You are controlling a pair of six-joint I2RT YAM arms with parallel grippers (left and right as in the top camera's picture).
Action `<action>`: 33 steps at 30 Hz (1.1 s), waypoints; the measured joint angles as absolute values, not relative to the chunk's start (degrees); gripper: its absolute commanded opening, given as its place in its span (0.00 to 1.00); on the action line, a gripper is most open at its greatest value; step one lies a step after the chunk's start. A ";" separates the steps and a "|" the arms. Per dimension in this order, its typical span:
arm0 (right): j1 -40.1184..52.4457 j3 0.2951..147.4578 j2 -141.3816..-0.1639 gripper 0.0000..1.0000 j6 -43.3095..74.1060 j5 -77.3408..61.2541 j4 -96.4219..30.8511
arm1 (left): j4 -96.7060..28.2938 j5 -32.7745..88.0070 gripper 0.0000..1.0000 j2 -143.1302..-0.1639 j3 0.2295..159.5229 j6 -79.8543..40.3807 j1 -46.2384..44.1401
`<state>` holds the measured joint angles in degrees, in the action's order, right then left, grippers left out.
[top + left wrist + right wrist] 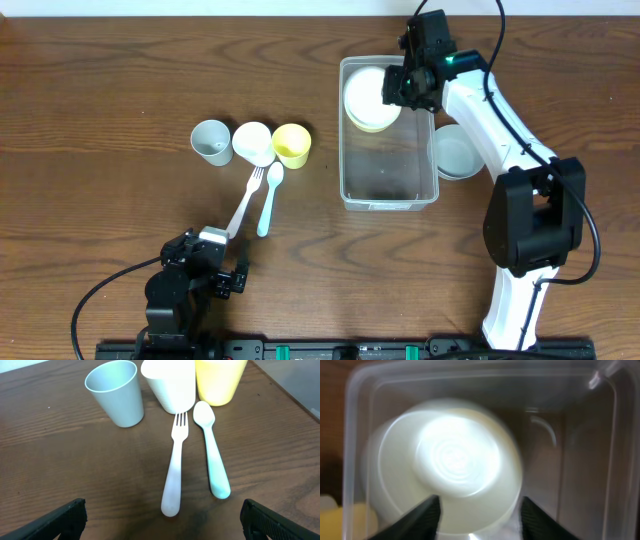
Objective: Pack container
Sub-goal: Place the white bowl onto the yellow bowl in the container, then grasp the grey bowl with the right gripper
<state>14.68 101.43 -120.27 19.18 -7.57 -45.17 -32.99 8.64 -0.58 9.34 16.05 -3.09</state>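
The clear container [390,172] stands right of the table's middle; its wall also shows in the right wrist view [580,460]. A white bowl [364,94] lies at its far end on a yellow bowl [373,124]. My right gripper [408,88] hovers over that end, its fingers [480,505] apart above the blurred white bowl [455,460]. My left gripper [222,250] is open and empty near the front edge, its fingers [162,510] low over the table just short of the fork's handle.
A pale bowl [457,152] sits right of the container. A blue-grey cup [211,141], a white cup [253,143] and a yellow cup [291,145] stand in a row at left. A white fork [175,465] and a mint spoon [212,450] lie before them.
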 measured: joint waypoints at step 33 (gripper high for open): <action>-4.43 72.34 -106.24 0.59 18.15 -3.18 -42.57 | -32.97 8.62 0.98 -0.58 9.34 16.05 -3.09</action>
<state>-4.43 72.34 -106.24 18.15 -3.18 -42.57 -32.97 8.62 -0.58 9.34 16.05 -3.09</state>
